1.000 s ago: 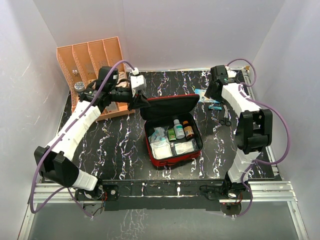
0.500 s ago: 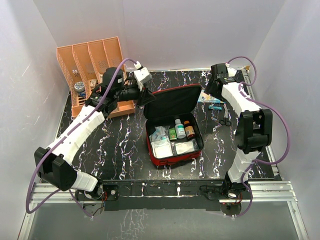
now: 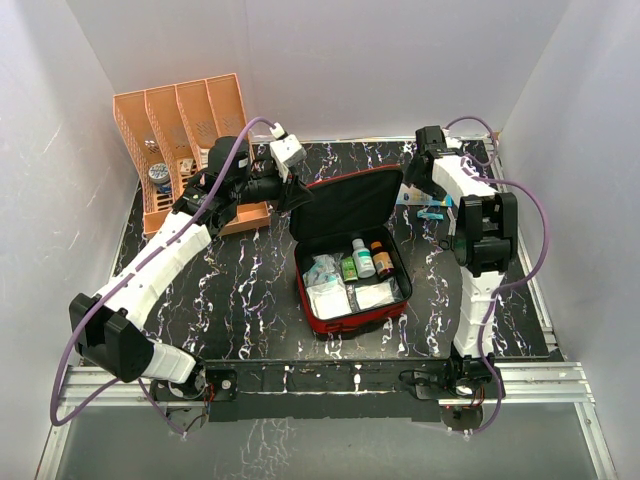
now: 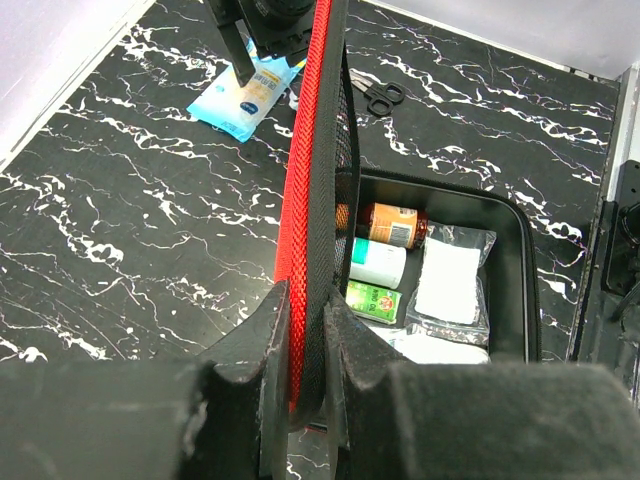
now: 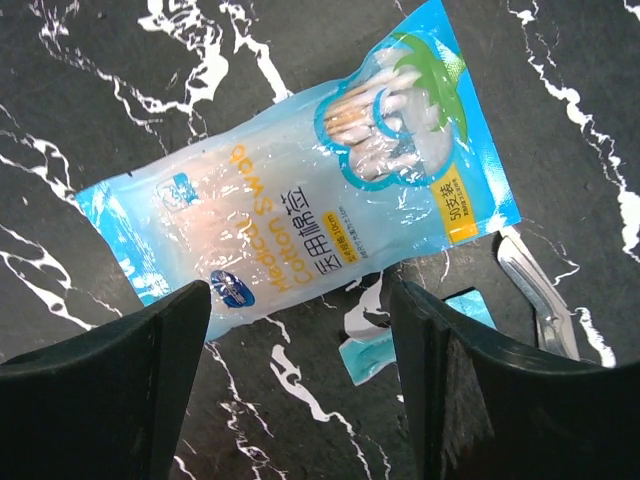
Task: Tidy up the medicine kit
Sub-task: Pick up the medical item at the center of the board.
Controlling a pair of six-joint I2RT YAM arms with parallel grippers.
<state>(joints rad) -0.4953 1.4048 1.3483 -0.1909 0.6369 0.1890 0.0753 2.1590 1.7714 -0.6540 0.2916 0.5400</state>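
Left gripper (image 4: 305, 320) clamped on the kit (image 3: 345, 322) by its lid (image 4: 318, 150) (bottles (image 3: 362, 260) inside), right gripper (image 5: 300, 340) spread wide over the swab pack (image 5: 300, 200) beside the kit.

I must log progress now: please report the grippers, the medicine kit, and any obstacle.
Left gripper shut on medicine kit lid edge, kit open. Right gripper open above cotton swab packet. Scissors close beside packet.

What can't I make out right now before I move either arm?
Left wrist view: the raised lid of the medicine kit, pinched by the left gripper, hides part of its tray.
Right wrist view: the scissors run behind a finger of the right gripper and off-frame.
Top view: orange rack contents too small to identify.
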